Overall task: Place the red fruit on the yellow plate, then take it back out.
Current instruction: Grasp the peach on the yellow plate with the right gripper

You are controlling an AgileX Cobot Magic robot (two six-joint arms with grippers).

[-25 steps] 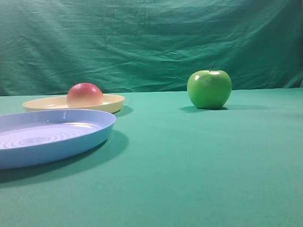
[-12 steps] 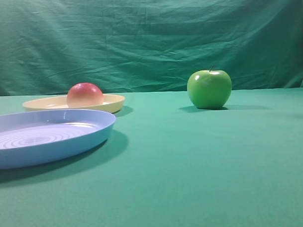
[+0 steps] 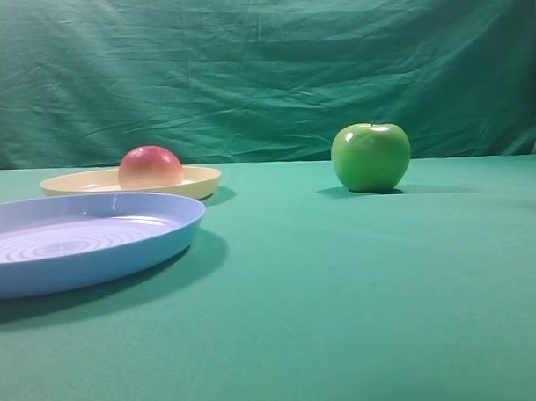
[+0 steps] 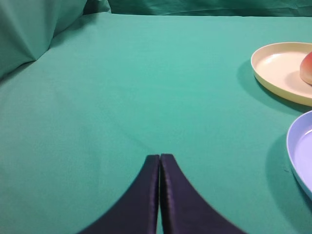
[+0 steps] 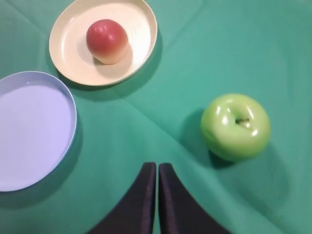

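Nothing had shifted over the last second: the red fruit [image 5: 107,40] sat on the yellow plate [image 5: 141,29] at upper left, both the left gripper [image 4: 160,161] and right gripper [image 5: 157,168] pressed together and empty, so removal seemingly remained.

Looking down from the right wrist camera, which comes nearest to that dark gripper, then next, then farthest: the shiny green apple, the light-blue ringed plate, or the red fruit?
1. Shiny green apple, just right of the right gripper.
2. Light-blue ringed plate, to the left.
3. Red fruit, farthest, resting on the pale yellow plate at upper left.
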